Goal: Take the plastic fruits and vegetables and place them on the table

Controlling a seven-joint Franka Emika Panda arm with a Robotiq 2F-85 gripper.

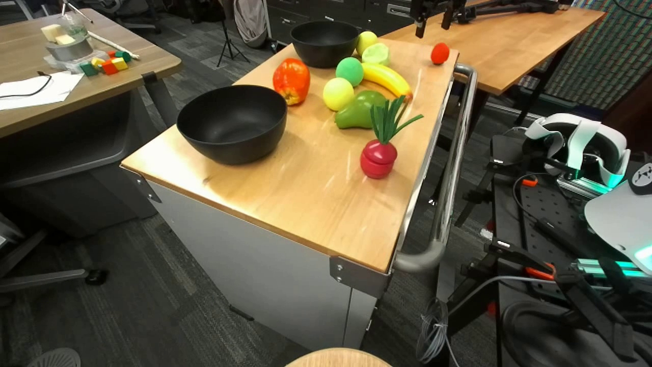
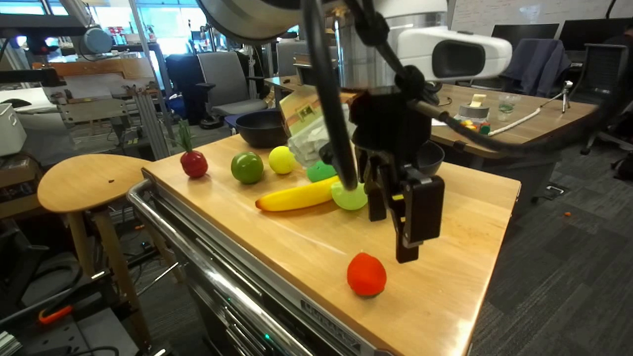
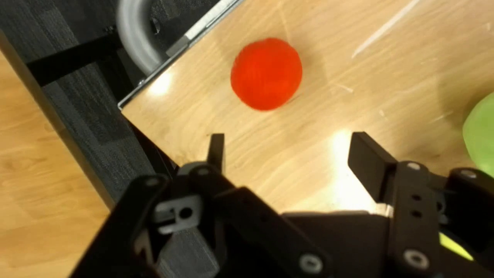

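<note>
Parted tool (image 3: 289, 148) hanging above the desk (image 1: 285, 199), red piece (image 2: 366, 276) lying apart from it

Containers: in an exterior view the near black bowl (image 1: 239, 148) is showing a bare, smooth inside. The far black bowl (image 1: 326, 57) is hiding its floor behind its own wall; I am not making out its contents. Every piece named below is resting on the desk, outside both.

Tool: I am holding the jaws well spread; wood and glare are showing between them in the wrist view. The red piece is lying near a desk corner.

Hidden or cut off: the wrist view's edge is cropping a pale green piece (image 3: 480, 133). In an exterior view the tool is covering most of the far bowl, and crumpled translucent plastic (image 2: 307, 148) is cutting into the near bowl's outline.

Materials: the red radish (image 1: 378, 160) is looking glossy, bearing stiff green leaves and a groove round its body. A curved banana (image 1: 385, 78), a lobed orange-red piece (image 1: 291, 81), a green pear-shaped piece (image 1: 359, 111), a green ball (image 1: 350, 71) and a round yellow piece (image 1: 338, 94) are lying loosely grouped. A polished metal bar (image 1: 457, 150) is running along the desk edge.
</note>
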